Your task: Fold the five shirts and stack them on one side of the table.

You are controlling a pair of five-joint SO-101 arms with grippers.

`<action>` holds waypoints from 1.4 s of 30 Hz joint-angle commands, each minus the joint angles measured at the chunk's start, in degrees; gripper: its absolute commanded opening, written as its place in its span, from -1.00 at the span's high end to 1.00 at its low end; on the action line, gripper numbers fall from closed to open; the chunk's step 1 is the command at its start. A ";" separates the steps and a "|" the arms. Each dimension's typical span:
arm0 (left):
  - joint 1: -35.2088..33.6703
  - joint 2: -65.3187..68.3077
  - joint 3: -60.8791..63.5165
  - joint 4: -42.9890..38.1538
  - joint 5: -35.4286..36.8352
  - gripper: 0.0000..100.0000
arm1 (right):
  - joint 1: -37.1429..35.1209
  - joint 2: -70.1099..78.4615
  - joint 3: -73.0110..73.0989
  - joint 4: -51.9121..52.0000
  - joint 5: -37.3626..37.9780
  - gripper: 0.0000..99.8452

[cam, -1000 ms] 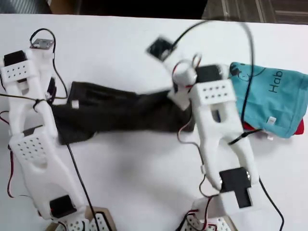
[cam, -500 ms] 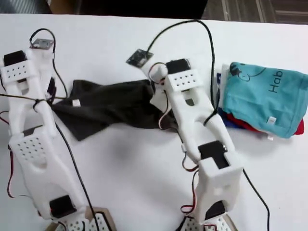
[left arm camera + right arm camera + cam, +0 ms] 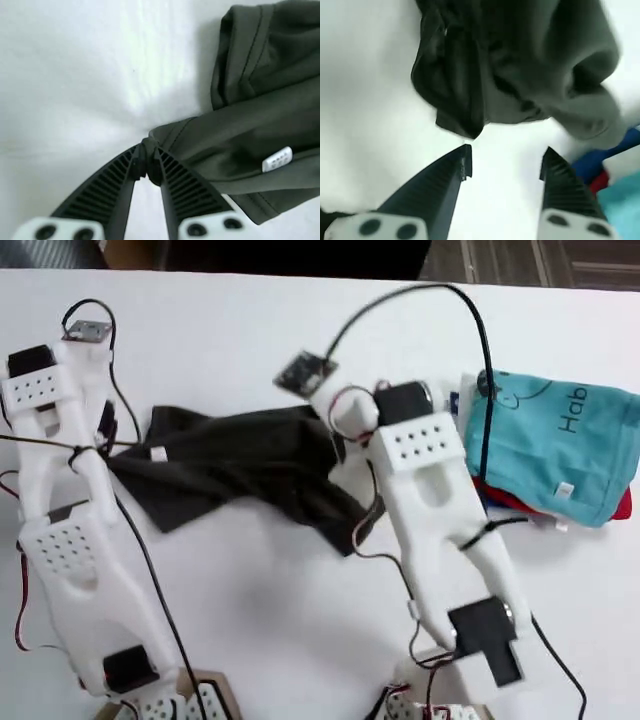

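White table (image 3: 250, 615), mid-fold on the dark shirt (image 3: 230, 465): my left claw (image 3: 147, 162) pinching its hem, right claw (image 3: 505, 160) spread empty, probably must grab the bunched end next.

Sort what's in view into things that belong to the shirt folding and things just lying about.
Job: crumpled dark grey shirt; folded stack topped by a teal shirt; left gripper, shut on the grey shirt's edge; open right gripper.
Just there: white table; black arm cables.
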 commanded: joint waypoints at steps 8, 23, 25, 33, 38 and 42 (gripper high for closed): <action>0.44 -0.53 -0.57 -0.26 0.18 0.95 | -3.38 -11.82 22.86 -9.45 0.09 0.44; 0.35 -0.53 -0.57 0.00 0.18 0.95 | -5.58 2.86 28.66 -26.42 -0.44 0.65; 0.35 -0.53 -0.57 0.00 0.18 0.95 | -5.32 3.03 27.87 -26.68 -0.44 0.83; 0.35 -0.53 -0.31 0.00 0.18 0.95 | -5.14 -6.20 19.25 -20.44 -0.44 0.96; 0.35 -0.53 -0.48 0.00 0.18 0.95 | -5.14 -14.02 13.80 -16.84 -0.35 0.96; 0.35 -0.53 -0.40 0.00 0.18 0.95 | -4.00 -15.34 13.54 -17.54 0.09 0.96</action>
